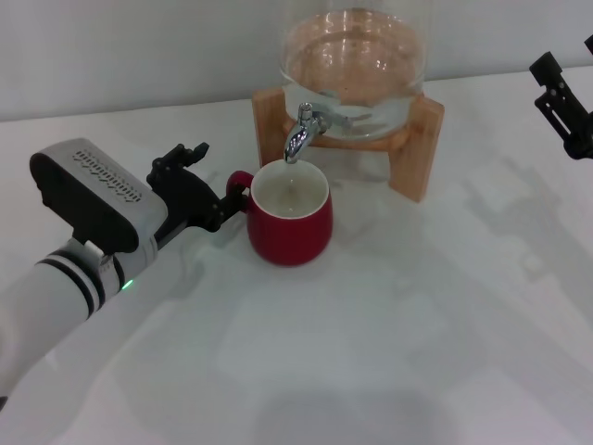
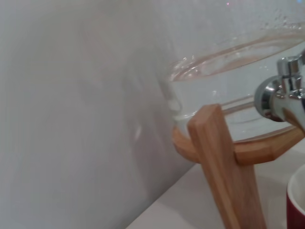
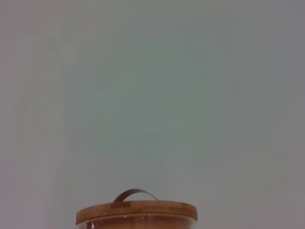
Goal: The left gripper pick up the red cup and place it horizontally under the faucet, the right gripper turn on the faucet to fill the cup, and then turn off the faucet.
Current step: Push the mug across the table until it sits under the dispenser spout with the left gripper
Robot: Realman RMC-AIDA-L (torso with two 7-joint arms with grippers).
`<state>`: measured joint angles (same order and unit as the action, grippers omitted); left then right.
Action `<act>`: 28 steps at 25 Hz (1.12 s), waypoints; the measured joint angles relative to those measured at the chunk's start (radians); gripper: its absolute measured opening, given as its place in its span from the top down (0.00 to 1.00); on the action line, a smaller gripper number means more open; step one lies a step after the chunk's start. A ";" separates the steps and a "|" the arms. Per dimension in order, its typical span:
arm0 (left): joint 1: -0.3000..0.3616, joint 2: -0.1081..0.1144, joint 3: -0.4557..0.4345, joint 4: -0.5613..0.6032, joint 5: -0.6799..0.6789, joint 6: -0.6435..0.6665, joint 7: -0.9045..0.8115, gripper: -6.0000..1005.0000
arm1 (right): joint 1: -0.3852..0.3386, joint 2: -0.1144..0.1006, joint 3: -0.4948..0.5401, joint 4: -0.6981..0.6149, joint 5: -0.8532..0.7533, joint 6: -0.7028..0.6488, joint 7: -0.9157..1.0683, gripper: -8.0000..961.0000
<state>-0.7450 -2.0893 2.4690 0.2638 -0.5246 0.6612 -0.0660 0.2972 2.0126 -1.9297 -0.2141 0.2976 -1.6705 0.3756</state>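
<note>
Cup placement appears complete: we find the red cup upright on the desk, its mouth directly beneath the spout of the faucet. We cannot make out whether any water is in the cup; no stream shows at the spout. The left gripper sits at the cup's loop handle, its jaws open as far as we can judge. The faucet projects from the glass jar, which holds water and rests in the wooden stand. The right gripper hangs well apart at the far right; its jaws stand open. Opening the faucet, filling and closing look outstanding.
</note>
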 joint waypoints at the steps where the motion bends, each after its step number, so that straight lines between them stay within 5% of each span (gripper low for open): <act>1: 0.004 0.000 -0.003 0.000 -0.001 0.000 0.000 0.30 | 0.000 0.000 0.000 -0.002 0.000 0.000 0.000 0.18; 28: 0.036 -0.002 -0.007 0.026 -0.014 -0.002 -0.024 0.30 | 0.001 0.000 0.000 -0.009 0.000 -0.001 -0.001 0.18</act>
<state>-0.7085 -2.0909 2.4620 0.2900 -0.5385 0.6595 -0.0904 0.2978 2.0126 -1.9297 -0.2226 0.2976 -1.6715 0.3742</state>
